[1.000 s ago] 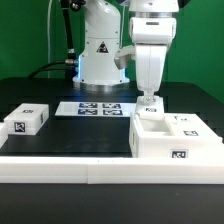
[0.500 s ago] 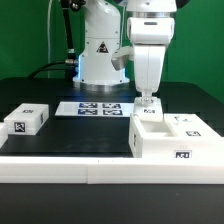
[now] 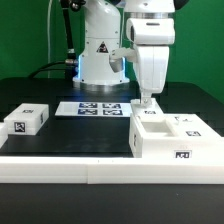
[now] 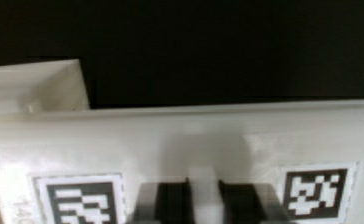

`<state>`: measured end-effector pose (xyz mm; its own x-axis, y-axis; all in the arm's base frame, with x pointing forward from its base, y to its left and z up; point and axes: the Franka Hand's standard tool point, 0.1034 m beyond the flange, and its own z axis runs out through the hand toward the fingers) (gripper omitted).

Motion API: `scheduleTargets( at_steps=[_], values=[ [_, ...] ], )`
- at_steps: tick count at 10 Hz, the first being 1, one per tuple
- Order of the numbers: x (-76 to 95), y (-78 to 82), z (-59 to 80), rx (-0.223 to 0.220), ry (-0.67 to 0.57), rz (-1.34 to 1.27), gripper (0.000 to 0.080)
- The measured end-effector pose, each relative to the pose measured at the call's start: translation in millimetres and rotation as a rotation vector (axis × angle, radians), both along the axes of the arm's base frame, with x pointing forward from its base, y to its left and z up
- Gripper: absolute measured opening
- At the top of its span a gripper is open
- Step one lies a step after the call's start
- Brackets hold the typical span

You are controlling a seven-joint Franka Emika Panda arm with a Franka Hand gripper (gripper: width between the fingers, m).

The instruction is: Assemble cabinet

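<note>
The cabinet (image 3: 165,142) is a white box with square compartments and tagged blocks, standing at the exterior view's right against the rail. My gripper (image 3: 150,100) hangs straight down over the cabinet's back left corner, fingertips just above or touching its top. In the wrist view the cabinet (image 4: 197,135) fills the lower half of the frame, with a tag on either side of my gripper (image 4: 188,203). The two dark fingers (image 4: 161,205) stand close together with only a thin pale strip between them, and the strip looks held in them.
A separate small white tagged block (image 3: 27,120) lies at the exterior view's left. The marker board (image 3: 100,108) lies flat at the back middle. A long white border rail (image 3: 80,168) runs along the front. The arm's base (image 3: 100,55) stands behind.
My gripper has shifted slightly toward the exterior view's left over the cabinet's back corner. The cabinet has shifted slightly right, and the tagged piece at my gripper slightly toward the front; the other parts have not visibly moved.
</note>
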<state>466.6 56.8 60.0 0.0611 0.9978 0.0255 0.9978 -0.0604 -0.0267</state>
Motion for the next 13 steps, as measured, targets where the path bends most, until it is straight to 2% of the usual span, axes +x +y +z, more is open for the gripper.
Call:
scheduleTargets(
  at_steps=[3,9,13],
  values=[
    [0.1,0.0,0.0,0.000,0.000,0.000,0.0069],
    [53.4,1.1,0.8,0.009,-0.005,0.010,0.0069],
    [52.5,1.1,0.7,0.009,-0.006,0.010,0.0069]
  ],
)
